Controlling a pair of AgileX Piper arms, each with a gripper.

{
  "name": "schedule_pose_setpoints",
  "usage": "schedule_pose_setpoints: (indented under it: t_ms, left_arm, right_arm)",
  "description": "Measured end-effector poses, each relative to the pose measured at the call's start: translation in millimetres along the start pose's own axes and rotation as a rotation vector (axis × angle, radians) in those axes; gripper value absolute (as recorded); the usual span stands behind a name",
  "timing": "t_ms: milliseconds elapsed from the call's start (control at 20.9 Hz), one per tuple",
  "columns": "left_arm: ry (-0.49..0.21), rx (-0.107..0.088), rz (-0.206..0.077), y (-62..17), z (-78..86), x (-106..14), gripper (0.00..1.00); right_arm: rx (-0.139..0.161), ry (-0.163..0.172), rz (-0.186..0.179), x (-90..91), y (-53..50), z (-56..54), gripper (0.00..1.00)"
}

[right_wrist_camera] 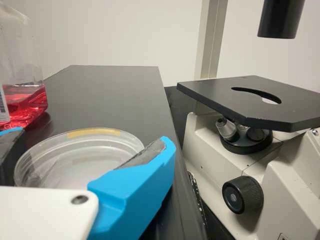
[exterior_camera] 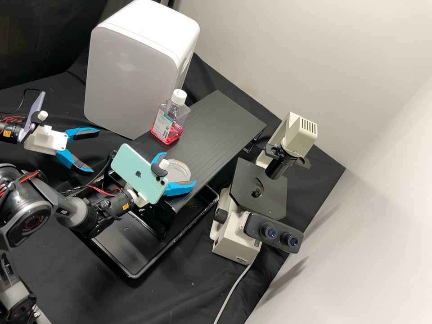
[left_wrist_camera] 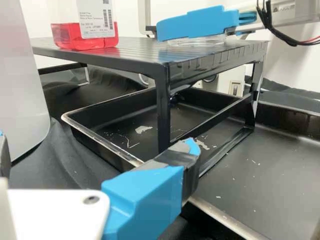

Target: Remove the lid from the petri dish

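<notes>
A clear petri dish (exterior_camera: 178, 168) with its lid on rests at the near end of a black raised shelf (exterior_camera: 216, 130). A yellow strip marks the far rim of the petri dish (right_wrist_camera: 75, 155). My right gripper (exterior_camera: 177, 171) is open, level with the dish, one blue finger on each side and close to its rim. In its own view the right gripper (right_wrist_camera: 90, 139) frames the dish. My left gripper (exterior_camera: 93, 150) hangs open and empty left of the shelf, well short of it. From there the dish (left_wrist_camera: 195, 40) appears on the shelf edge under the other arm's finger (left_wrist_camera: 197, 22).
A flask of red liquid (exterior_camera: 170, 118) stands farther back on the shelf. Behind it is a white box (exterior_camera: 135, 67). A microscope (exterior_camera: 265, 193) sits right of the shelf, its stage (right_wrist_camera: 250, 102) near the dish. A black tray (left_wrist_camera: 100, 131) lies under the shelf.
</notes>
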Motion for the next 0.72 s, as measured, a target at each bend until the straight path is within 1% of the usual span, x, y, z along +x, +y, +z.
schedule_pose_setpoints:
  t_ms: [95,191,382,477,573,716]
  left_arm:
    - [0.000,-0.001,-0.002,-0.7,0.0,0.1,1.00]
    - [0.001,-0.002,-0.006,-1.9,-0.3,0.3,1.00]
    - [0.001,-0.002,-0.006,-1.9,-0.3,0.3,1.00]
    - [-0.001,-0.001,-0.007,-2.0,0.2,0.4,1.00]
    - [-0.003,-0.002,-0.009,-2.8,0.7,0.7,1.00]
    - [-0.003,-0.003,-0.012,-3.8,1.0,0.9,1.00]
  right_arm:
    - [0.000,0.002,0.002,-0.2,0.4,-0.4,0.00]
    - [0.000,0.012,0.013,-1.5,2.5,-2.2,0.00]
    - [0.001,0.065,0.097,-10.1,18.1,-9.5,0.00]
    - [0.001,0.081,0.124,-13.3,24.0,-12.4,0.00]
    - [0.007,0.100,0.142,-14.5,26.5,-15.1,0.00]
    - [0.007,0.104,0.146,-15.2,27.5,-16.2,0.00]
